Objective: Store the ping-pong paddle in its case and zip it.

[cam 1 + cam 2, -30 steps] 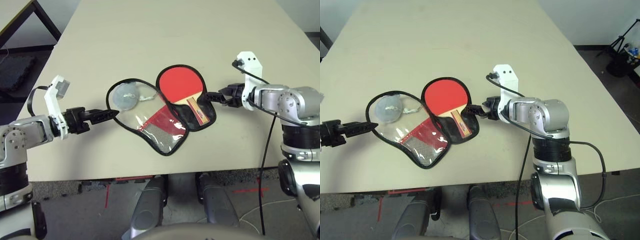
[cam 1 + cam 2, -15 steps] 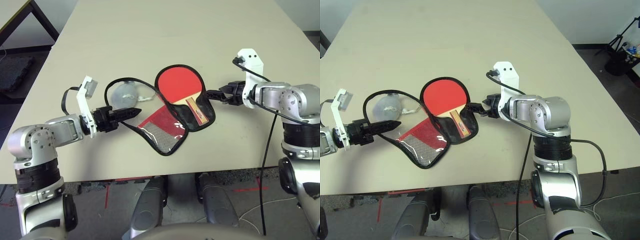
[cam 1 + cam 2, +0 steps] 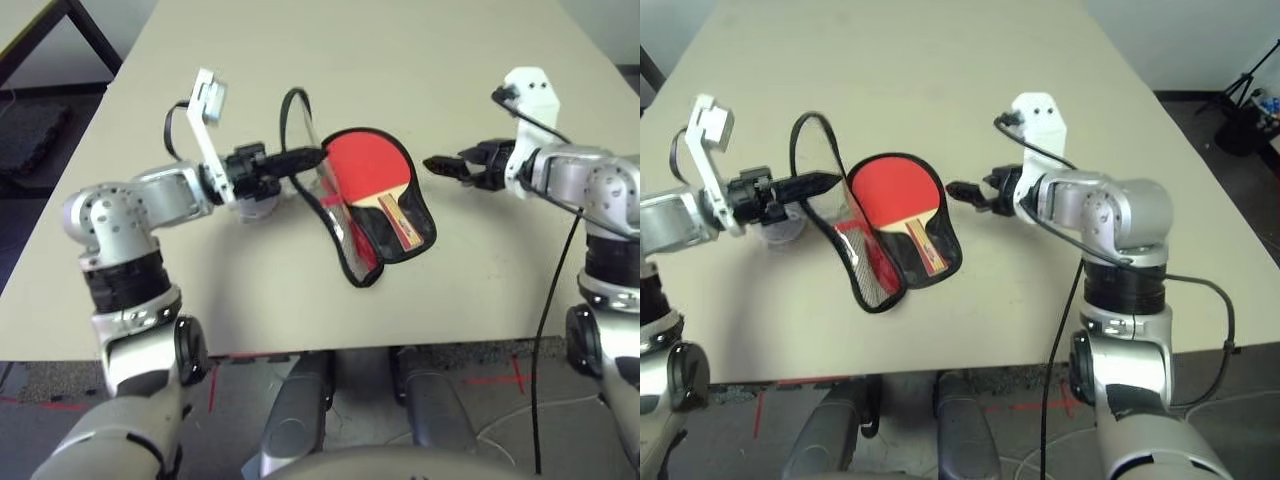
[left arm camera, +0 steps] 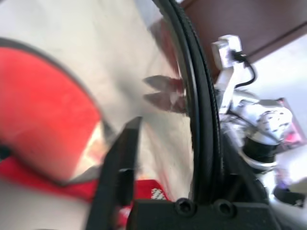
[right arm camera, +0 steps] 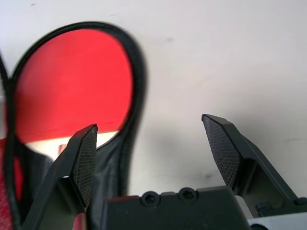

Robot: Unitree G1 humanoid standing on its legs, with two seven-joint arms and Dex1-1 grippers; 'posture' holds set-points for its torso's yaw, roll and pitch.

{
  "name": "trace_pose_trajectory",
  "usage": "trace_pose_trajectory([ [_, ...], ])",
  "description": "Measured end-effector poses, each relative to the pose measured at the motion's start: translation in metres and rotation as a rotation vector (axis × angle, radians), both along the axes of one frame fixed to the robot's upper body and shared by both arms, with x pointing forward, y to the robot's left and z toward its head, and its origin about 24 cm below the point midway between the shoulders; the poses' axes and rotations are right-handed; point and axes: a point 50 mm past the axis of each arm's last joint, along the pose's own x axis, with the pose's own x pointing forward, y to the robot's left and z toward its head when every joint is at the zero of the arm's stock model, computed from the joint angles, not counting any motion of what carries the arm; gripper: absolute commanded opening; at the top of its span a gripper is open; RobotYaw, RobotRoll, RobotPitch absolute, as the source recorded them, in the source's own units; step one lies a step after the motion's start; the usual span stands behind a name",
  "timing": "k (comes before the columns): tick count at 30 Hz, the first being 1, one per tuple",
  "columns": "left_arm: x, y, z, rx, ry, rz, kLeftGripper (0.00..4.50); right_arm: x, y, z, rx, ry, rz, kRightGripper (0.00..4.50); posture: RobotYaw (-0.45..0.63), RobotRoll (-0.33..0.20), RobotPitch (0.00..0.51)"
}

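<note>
Paddle (image 3: 367,167): ping-pong paddle lying red face up on the black half of the case, its striped wood handle pointing toward the robot's side of the table (image 3: 480,300).
Case (image 3: 385,235): black half lying flat under the paddle; the clear flap (image 3: 318,185) with black zipper edging and a red panel is standing up on edge along the paddle's left side.
Left gripper (image 3: 305,157): fingers part open at the raised flap's zipper edge, not pinching it; the left wrist view is showing the black edging running along one finger (image 4: 117,167), though blur makes the exact contact hard to read.
Right gripper (image 3: 440,163): fingers spread wide, holding nothing, hovering just past the case's right edge without touching it.
Round clear object (image 3: 250,205): probably a pale disc, sitting on the table below the left gripper, mostly hidden.
Change, flap: a second ago it was lying open and flat to the paddle's left; now it is being lifted upright.
Change, left arm: swinging in from the table's left edge toward the paddle.
Change, right gripper: a second ago at the case's right rim; now drawing slightly away from it.
</note>
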Motion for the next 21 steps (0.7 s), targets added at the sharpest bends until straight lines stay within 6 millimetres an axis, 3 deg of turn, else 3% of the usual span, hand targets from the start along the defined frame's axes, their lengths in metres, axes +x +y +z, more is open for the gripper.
trace_pose_trajectory([
  [4,0.012,-0.025,0.005,-0.033,-0.01,-0.051,4.46,0.001,-0.005,0.007,0.008,-0.029,-0.032,4.5,0.05,0.0,0.228],
  [12,0.035,-0.047,-0.007,-0.059,0.017,-0.042,4.46,0.001,-0.004,0.005,0.094,-0.008,-0.063,4.5,0.04,0.0,0.229],
  [17,0.035,-0.047,0.003,-0.068,-0.046,-0.029,4.46,-0.007,0.007,-0.009,0.293,0.162,0.014,4.5,0.05,0.0,0.231],
  [21,0.03,-0.037,0.013,0.044,-0.183,0.031,4.46,-0.013,0.009,-0.026,0.375,0.254,0.062,4.5,0.07,0.0,0.233],
])
